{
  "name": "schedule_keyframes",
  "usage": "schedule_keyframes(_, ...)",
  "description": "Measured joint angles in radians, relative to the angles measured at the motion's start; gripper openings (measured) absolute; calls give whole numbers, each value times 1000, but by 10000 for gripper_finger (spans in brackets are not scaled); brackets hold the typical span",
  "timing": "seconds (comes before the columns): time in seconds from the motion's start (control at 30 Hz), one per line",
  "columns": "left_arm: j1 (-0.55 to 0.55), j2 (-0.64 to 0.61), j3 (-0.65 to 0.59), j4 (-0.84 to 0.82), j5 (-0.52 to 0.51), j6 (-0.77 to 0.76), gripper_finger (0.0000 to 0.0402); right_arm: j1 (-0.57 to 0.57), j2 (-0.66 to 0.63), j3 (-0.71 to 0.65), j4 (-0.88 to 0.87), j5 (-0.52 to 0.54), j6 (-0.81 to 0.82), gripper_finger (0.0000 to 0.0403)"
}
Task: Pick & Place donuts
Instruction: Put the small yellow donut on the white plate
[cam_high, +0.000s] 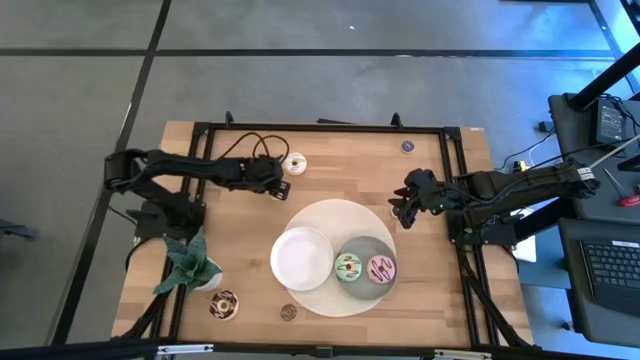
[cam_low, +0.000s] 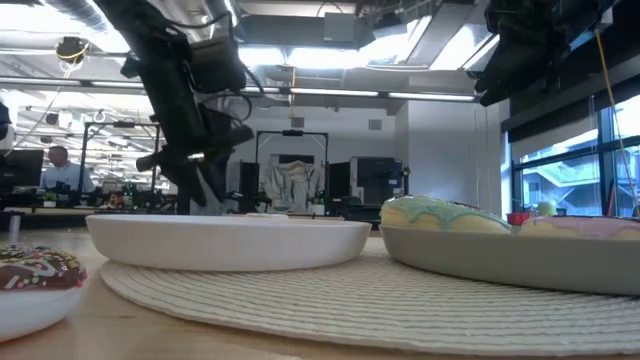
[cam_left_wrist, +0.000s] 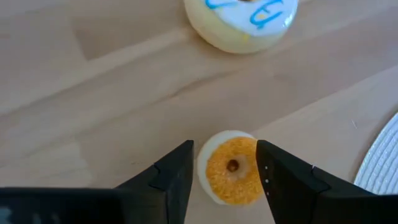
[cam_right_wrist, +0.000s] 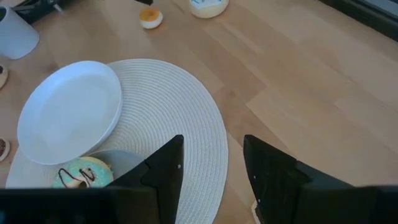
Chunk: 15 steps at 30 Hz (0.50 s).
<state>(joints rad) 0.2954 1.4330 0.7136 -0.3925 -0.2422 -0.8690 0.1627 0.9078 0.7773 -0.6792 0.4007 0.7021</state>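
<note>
An orange mini donut (cam_left_wrist: 231, 169) lies flat on the wooden table, and my left gripper (cam_left_wrist: 225, 144) stands open over it. A white iced donut (cam_left_wrist: 241, 22) lies just beyond it toward the far edge. The green donut (cam_high: 348, 267) and the pink donut (cam_high: 381, 268) rest on the grey plate (cam_high: 365, 243). A sprinkled chocolate donut (cam_high: 224, 304) and a brown mini (cam_high: 288, 312) lie near the front edge. A purple mini (cam_high: 408, 146) lies far right. My right gripper (cam_high: 400, 210) hangs open above the mat's right edge, holding nothing. My left gripper comes steeply from above and is not yet down at the orange mini donut's two sides (cam_left_wrist: 252, 163) while it lies flat on the table. The fingertips are still a little above it, and neither finger touches it.
A round woven mat (cam_high: 340, 215) carries the grey plate and an empty white plate (cam_high: 302, 257). A green plant in a white pot (cam_high: 190, 262) stands at the near left. Black frame rails (cam_high: 320, 127) border the table.
</note>
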Motion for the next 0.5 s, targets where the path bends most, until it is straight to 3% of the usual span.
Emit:
schedule_keyframes(0.23,2,66,0,0,75,-50,157,0,0,0,0,0,1,168)
schedule_keyframes(0.5,1,108,2,6,81,-53,134,0,0,0,0,0,0,168)
